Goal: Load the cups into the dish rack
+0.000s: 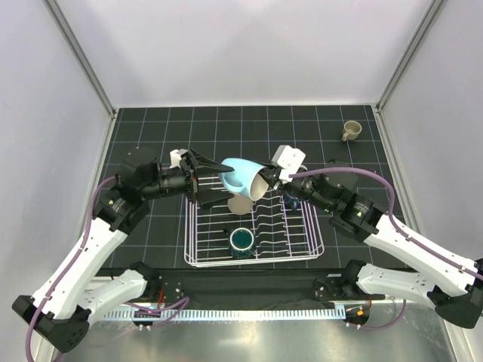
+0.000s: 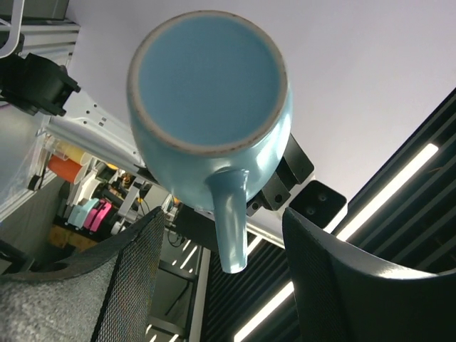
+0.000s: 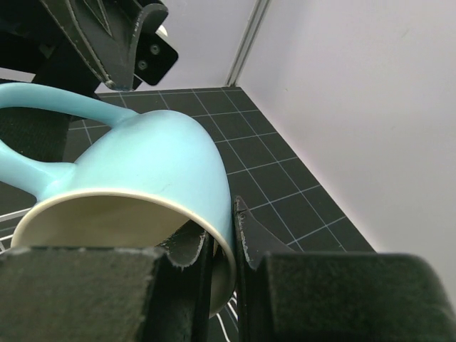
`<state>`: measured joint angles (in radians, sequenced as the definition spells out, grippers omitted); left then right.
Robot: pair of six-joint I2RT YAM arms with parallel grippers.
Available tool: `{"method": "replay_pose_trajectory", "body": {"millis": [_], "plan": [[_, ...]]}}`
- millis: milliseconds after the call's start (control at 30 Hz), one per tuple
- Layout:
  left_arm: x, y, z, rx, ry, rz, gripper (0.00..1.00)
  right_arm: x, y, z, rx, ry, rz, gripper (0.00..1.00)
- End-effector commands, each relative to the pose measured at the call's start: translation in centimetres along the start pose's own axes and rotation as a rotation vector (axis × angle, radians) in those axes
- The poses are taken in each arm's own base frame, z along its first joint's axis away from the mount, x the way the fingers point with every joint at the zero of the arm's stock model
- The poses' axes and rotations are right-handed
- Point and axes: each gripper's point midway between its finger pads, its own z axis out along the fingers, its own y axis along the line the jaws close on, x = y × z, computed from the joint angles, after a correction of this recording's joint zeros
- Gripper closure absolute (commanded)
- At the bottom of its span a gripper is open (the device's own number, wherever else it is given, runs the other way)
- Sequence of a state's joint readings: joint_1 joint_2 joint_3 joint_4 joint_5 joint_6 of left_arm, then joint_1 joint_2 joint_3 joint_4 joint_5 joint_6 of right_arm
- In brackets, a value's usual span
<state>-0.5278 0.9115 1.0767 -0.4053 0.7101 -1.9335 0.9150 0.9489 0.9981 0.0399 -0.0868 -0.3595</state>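
A light blue mug (image 1: 243, 176) hangs on its side above the white wire dish rack (image 1: 198, 226). My right gripper (image 1: 273, 182) is shut on its rim, one finger inside and one outside, as the right wrist view (image 3: 224, 246) shows on the mug (image 3: 142, 164). My left gripper (image 1: 217, 179) is open at the mug's base. In the left wrist view the mug (image 2: 206, 85) points its handle down between the spread fingers (image 2: 135, 271) without touching them. A dark teal-green mug (image 1: 241, 240) and a beige cup (image 1: 240, 204) sit in the rack. A small tan mug (image 1: 351, 130) stands at the far right.
Both arms meet over the rack's far side. The left gripper's body shows at the top left of the right wrist view (image 3: 107, 35). The black gridded mat (image 1: 249, 128) ends at white walls at the back and on both sides.
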Motion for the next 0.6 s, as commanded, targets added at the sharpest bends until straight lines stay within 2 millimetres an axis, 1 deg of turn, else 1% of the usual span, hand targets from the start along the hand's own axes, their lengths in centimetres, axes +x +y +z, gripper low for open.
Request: {"method": "replay_pose_trajectory", "body": {"millis": [0, 33, 67, 133, 267, 333, 467, 567], "plan": [[1.9, -1.7, -0.5, 0.052, 0.064, 0.059, 0.35, -7.7, -1.2, -0.2, 0.018, -0.246, 0.001, 0.96], [2.0, -2.0, -0.5, 0.06, 0.068, 0.067, 0.36, -7.6, -1.1, -0.1, 0.015, -0.246, 0.001, 0.96], [2.2, -2.1, -0.4, 0.061, 0.078, 0.075, 0.4, -7.8, -1.1, 0.0, 0.012, -0.252, 0.0, 0.96], [2.3, -2.5, -0.1, 0.06, 0.085, 0.085, 0.43, -7.9, -0.8, 0.2, -0.001, -0.255, -0.004, 0.96], [2.6, -2.7, 0.0, 0.065, 0.096, 0.095, 0.55, -8.5, -0.6, 0.2, -0.012, -0.276, -0.001, 0.96], [2.6, -2.6, 0.1, 0.064, 0.099, 0.092, 0.57, -8.7, -0.5, 0.3, -0.022, -0.284, -0.003, 0.96], [2.6, -2.3, 0.3, 0.055, 0.111, 0.09, 0.57, -8.9, -0.1, 0.5, -0.048, -0.294, -0.01, 0.96], [2.7, -2.3, 0.4, 0.055, 0.122, 0.091, 0.6, -9.3, 0.1, 0.5, -0.062, -0.304, -0.011, 0.96]]}}
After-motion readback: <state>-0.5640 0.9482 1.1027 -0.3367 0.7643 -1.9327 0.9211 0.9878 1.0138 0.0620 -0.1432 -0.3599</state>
